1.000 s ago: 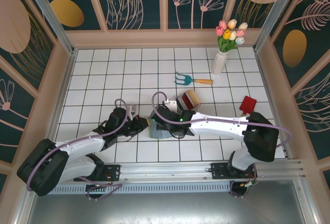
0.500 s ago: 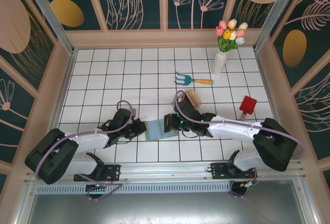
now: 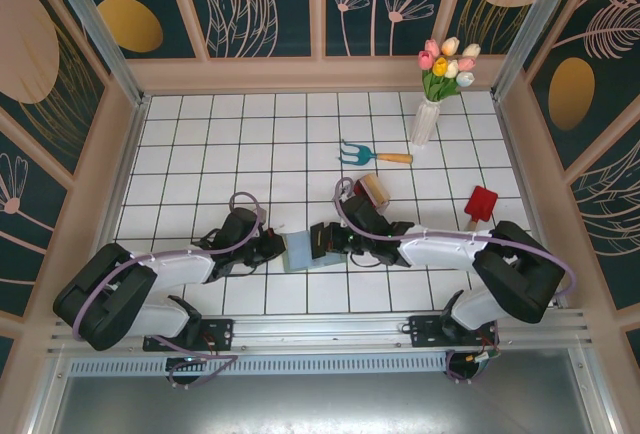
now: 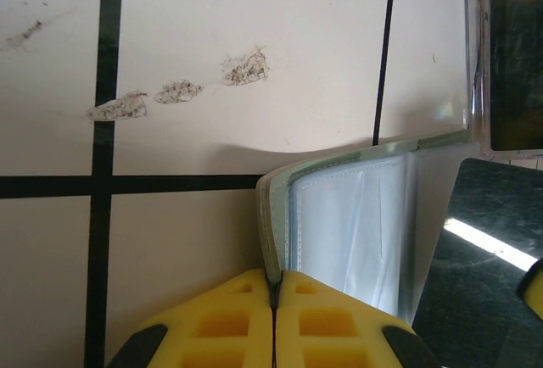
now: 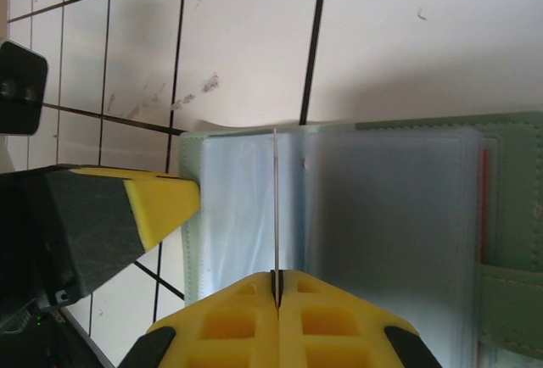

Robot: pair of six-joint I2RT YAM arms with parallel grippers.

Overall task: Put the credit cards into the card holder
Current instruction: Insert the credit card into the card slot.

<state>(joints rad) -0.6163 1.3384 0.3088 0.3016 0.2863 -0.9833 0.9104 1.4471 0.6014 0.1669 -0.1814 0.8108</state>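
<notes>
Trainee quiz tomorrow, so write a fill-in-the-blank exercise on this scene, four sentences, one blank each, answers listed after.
1. The card holder lies ___ on the tiles, its clear pockets showing.
2. The left hand is ___ on the card holder's green cover edge.
3. The credit card pinched in the right hand has a ___ face.
4. In the top view, the red shovel lies to the ___ of the card holder.
Missing words: open; shut; dark; right.

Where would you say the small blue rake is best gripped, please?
The rake lies flat, so come from above and close the jaws across its orange handle: straight and slim, unlike the pronged blue head.
</notes>
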